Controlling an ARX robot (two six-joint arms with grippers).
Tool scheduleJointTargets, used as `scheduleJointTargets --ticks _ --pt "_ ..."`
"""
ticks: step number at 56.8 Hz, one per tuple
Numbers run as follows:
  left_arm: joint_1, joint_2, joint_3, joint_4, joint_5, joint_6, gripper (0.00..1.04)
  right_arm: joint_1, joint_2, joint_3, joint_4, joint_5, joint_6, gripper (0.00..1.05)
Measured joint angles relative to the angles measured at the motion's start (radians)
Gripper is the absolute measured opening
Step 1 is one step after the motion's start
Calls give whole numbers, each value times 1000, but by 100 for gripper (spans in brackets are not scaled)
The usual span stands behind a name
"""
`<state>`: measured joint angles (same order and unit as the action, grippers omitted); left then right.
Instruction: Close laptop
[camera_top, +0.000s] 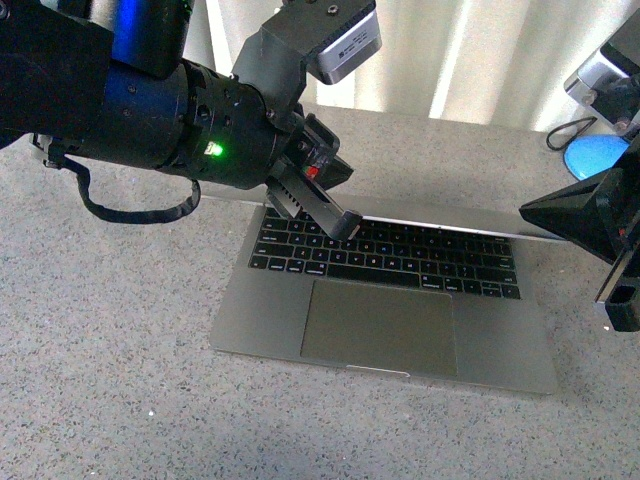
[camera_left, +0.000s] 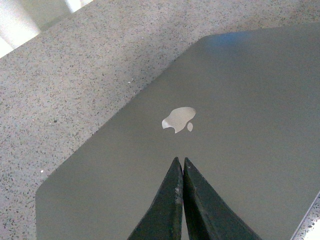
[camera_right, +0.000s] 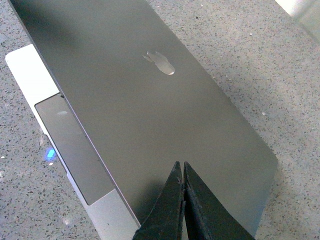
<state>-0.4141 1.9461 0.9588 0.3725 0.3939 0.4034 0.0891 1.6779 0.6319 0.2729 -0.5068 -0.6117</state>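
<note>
The grey laptop (camera_top: 380, 330) lies on the table with its black keyboard (camera_top: 400, 255) and trackpad showing. Its lid is tilted down over the base, and in the front view only its thin edge (camera_top: 460, 222) shows. My left gripper (camera_top: 345, 225) is shut and empty, with its tips at the left part of the lid's edge. In the left wrist view the gripper (camera_left: 180, 160) points at the lid's back (camera_left: 240, 100), just below the apple logo (camera_left: 177, 120). My right gripper (camera_top: 530, 212) is shut and empty at the lid's right end. In the right wrist view it (camera_right: 180, 164) is over the lid (camera_right: 150, 115), with the trackpad (camera_right: 75, 145) beside.
The table (camera_top: 100, 350) is speckled grey stone. A blue object (camera_top: 598, 155) and a black cable (camera_top: 568, 132) lie at the back right. A pale curtain (camera_top: 470, 60) hangs behind the table.
</note>
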Motion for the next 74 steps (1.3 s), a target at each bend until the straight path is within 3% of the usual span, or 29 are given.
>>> scheduleJointTargets --ticks 74 --pt "-20 31 -100 72 36 -68 4 8 20 -82 45 1 33 1"
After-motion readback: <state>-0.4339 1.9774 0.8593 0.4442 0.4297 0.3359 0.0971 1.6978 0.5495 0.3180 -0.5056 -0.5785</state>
